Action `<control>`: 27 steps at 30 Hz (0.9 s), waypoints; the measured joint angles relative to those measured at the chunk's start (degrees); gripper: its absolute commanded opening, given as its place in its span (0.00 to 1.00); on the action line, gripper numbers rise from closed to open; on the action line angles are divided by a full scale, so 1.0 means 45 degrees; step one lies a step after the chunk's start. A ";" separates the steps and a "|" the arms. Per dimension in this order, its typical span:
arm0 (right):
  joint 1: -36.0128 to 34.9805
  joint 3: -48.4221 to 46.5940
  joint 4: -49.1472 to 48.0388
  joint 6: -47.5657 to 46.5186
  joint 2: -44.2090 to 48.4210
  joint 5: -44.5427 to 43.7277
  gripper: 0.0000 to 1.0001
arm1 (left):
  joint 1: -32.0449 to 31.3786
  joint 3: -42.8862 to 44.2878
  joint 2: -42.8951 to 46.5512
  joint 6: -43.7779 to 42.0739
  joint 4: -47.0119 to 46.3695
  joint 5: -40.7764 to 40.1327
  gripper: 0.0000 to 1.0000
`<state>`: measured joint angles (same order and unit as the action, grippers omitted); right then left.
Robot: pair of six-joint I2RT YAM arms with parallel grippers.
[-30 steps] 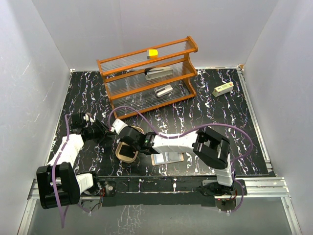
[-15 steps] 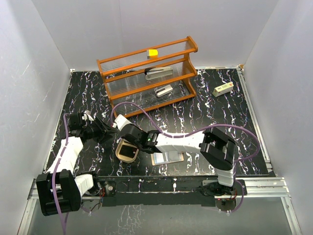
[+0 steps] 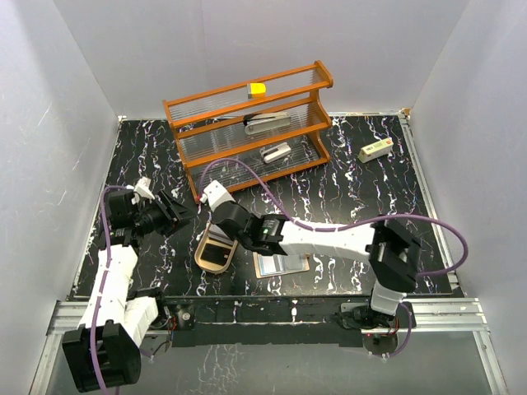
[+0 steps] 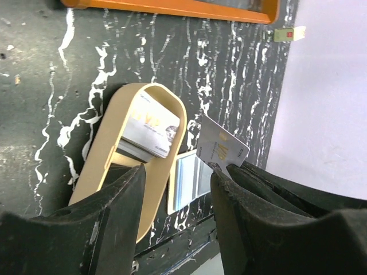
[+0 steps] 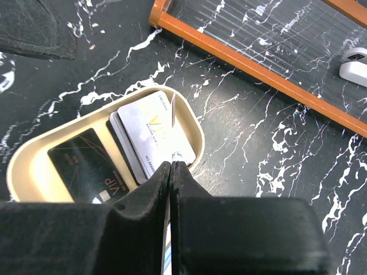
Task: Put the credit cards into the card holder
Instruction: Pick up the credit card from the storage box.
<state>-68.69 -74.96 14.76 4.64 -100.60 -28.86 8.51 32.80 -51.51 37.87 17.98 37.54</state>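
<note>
The tan oval card holder (image 3: pixel 206 262) lies near the front left; it also shows in the left wrist view (image 4: pixel 106 166) and the right wrist view (image 5: pixel 198 132). Inside it lie a dark VIP card (image 5: pixel 80 163) and a stack topped by a light grey card (image 5: pixel 149 134). My right gripper (image 5: pixel 171 164) is shut on a thin card (image 5: pixel 172 112), seen edge-on, just above the holder's far end. From the left wrist that held card (image 4: pixel 222 146) looks pale grey. A flat tray with light panels lies on the table right of the holder. My left gripper (image 4: pixel 178 172) is open and empty, left of the holder (image 3: pixel 171 214).
An orange shelf rack (image 3: pixel 251 123) with grey staplers and a yellow block stands at the back. A small white object (image 3: pixel 375 150) lies at the back right. White walls enclose the black marbled table (image 3: pixel 354 197).
My right gripper has moved back from over the holder's middle toward its far end, still pinching the card. My left arm has risen and its gripper has shifted slightly away.
</note>
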 measured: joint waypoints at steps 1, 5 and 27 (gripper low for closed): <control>0.0000 0.0092 0.0010 0.0170 0.0238 0.0053 0.00 | 0.0000 0.0029 0.0170 0.0000 -0.0010 0.0151 0.49; 0.0141 0.0607 -0.0049 0.1049 0.1350 0.0733 0.00 | 0.0000 0.0092 0.0568 0.0049 -0.0277 0.0903 0.49; 0.2958 0.5557 -0.6353 0.8412 0.5396 0.7227 0.00 | 0.0000 -0.2992 0.1214 0.6747 -0.9190 0.5459 0.56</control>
<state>-55.37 -49.95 -13.82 42.50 -76.31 3.66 8.51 19.33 -46.04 68.23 -23.38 62.11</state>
